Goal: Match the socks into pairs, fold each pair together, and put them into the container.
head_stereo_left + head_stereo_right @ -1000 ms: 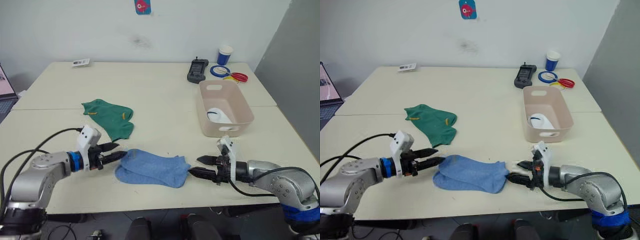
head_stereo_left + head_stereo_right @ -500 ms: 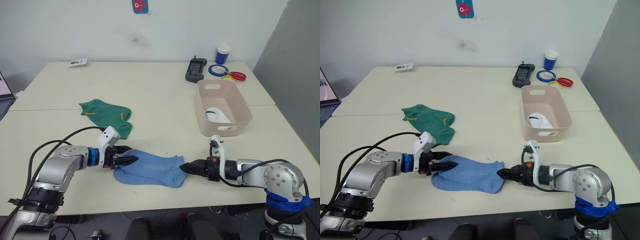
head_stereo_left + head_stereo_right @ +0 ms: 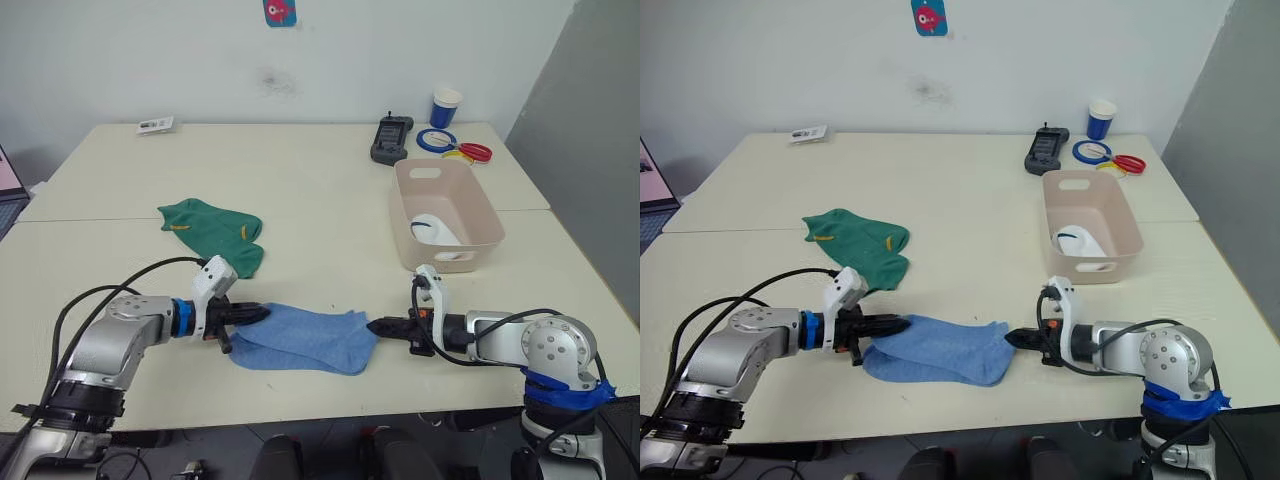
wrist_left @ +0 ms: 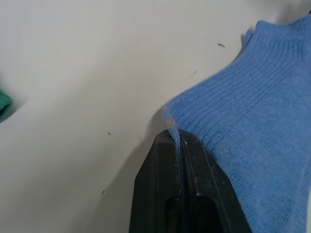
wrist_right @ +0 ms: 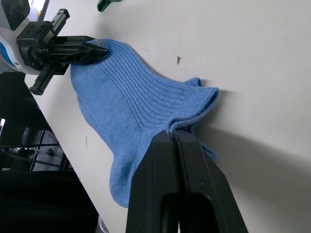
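Socks, light blue pair (image 3: 303, 338): 2 stacked flat near the front edge of the surface, about midway along it, stretched between both hands.
Change: 1 second ago both hands sat spread just off the pair's 2 ends; half a second ago they were reaching the cloth; now each has closed on an end.
Left hand (image 3: 258, 311): pressed together, pinching the pair's edge nearest the surface's left side; the wrist view shows cloth nipped between the fingers (image 4: 171, 160).
Right hand (image 3: 377, 326): pressed together, pinching the cuff end, with blue rib gathered at the fingertips (image 5: 179, 136).
Meaning: both ends look secured, so I judge the pair ready for 1 end to be carried over the other.
Dark green socks (image 3: 215, 230): lying together further back and toward the left, apart from the blue pair, not yet folded.
Container (image 3: 475, 198): toward the right edge, behind the right hand, with something white (image 3: 437, 231) inside, likely the white pair.
Progress: roughly 1 of 3 pairs stowed, by my reckoning.
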Robot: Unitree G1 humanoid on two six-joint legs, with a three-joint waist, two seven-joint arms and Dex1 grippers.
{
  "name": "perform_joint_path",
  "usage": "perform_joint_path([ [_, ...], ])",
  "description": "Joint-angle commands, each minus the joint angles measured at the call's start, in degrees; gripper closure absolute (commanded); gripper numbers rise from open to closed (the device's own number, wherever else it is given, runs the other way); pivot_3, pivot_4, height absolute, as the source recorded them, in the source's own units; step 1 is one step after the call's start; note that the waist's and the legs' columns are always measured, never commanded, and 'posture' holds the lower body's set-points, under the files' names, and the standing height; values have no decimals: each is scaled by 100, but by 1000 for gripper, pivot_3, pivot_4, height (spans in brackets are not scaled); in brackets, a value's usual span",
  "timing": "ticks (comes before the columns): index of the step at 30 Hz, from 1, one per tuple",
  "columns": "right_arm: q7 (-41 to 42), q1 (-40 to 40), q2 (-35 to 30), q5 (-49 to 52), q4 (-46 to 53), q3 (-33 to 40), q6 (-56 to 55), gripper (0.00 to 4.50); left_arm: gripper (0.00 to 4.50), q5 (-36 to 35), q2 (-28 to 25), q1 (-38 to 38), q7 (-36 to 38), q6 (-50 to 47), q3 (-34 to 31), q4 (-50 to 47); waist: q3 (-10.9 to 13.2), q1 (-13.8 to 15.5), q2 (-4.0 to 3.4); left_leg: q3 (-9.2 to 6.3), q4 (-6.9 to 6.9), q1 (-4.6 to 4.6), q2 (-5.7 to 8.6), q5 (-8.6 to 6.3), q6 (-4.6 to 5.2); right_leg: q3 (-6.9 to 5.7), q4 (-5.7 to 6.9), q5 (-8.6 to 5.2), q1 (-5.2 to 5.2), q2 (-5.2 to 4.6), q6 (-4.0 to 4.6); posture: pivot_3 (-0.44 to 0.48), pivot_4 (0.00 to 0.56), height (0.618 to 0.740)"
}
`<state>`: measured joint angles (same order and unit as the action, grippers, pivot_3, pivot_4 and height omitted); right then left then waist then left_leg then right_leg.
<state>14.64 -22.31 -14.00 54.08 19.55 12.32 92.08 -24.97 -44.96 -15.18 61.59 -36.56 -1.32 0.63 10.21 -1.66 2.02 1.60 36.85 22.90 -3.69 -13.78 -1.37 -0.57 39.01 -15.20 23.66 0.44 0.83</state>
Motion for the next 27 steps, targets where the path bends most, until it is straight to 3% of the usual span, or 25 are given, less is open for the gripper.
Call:
perform_joint_path([
  [1,186,-244,-62,318,214,119,42,4465,4500,-382,-94,182,-248,-371,-564,-658,0,-3,0,1,0,0,0,0,0,1,0,0,1,0,0,0,150,740],
  [12,72,-317,-152,706,285,167,42,4465,4500,-1237,-100,1506,-1036,-1361,-1849,-2298,1,-14,-1,-2,-9,-1,-4,0,0,4,-1,0,6,-7,0,0,150,740],
  [27,44,-114,-358,751,174,52,42,4465,4500,-905,303,2066,-1550,-720,-1423,-2401,1,-4,-1,-2,-12,0,-3,0,0,4,-3,0,8,-6,1,0,150,740],
])
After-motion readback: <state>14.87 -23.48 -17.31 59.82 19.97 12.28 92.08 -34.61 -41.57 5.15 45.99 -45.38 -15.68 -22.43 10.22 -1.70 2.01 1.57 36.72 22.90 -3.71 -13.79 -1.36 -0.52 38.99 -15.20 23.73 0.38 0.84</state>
